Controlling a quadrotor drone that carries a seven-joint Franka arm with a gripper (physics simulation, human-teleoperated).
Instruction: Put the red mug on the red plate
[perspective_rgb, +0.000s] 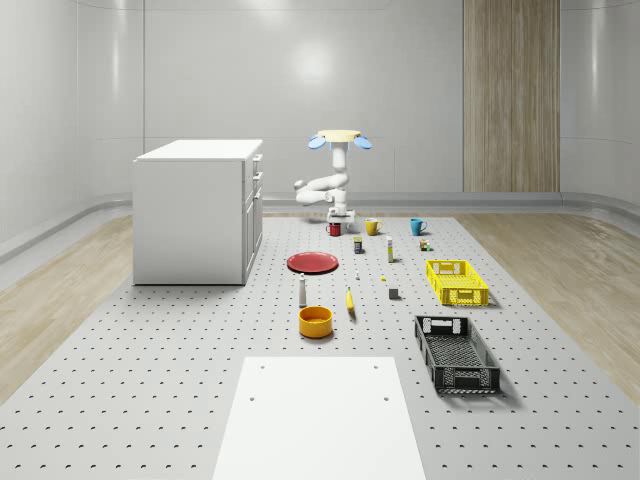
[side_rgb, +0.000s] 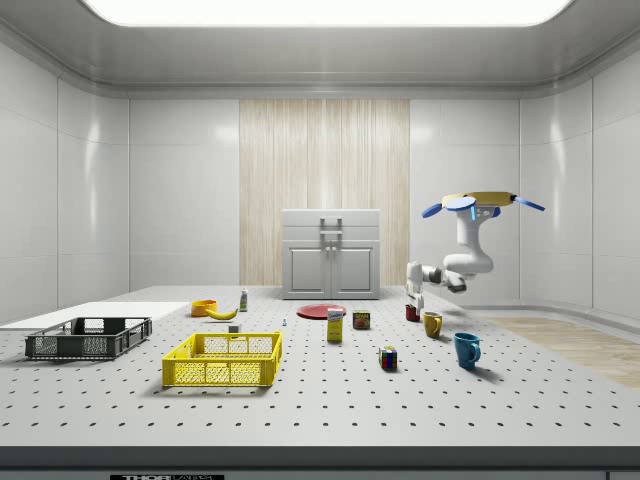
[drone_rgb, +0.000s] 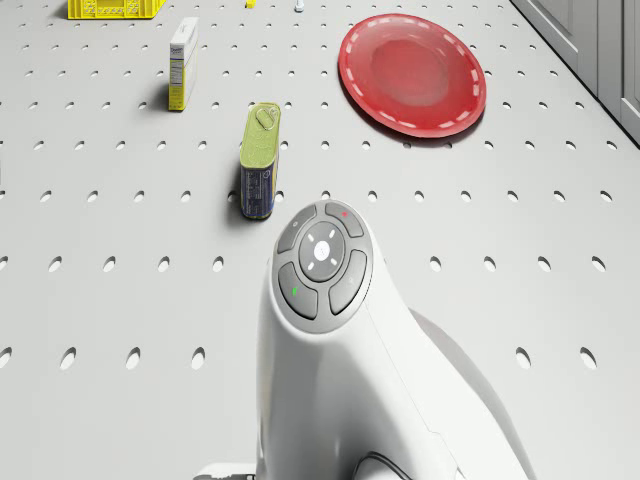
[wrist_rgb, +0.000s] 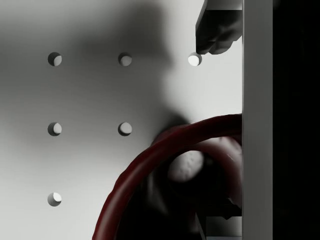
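While the drone (perspective_rgb: 340, 139) hovers above the table's (perspective_rgb: 180, 400) far end, the gripper (perspective_rgb: 338, 221) hangs spread over the red mug (perspective_rgb: 334, 229), 1 o'clock from the red plate (perspective_rgb: 312, 263).

The drone (perspective_rgb: 339, 137) has a flat, pale yellow disc of a body with blue rotor blades sticking out at its sides; in the side view the same body is tan-yellow on top, with a blue blade at each end. Below it hangs the arm (perspective_rgb: 330, 183), glossy white, built of thick rounded segments joined by bulging elbows. In the drone view the nearest arm link is a smooth white shell capped by a grey round button pad (drone_rgb: 322, 262): four dark grey wedge keys around a pale centre, one with a small red dot, one with a green dot.
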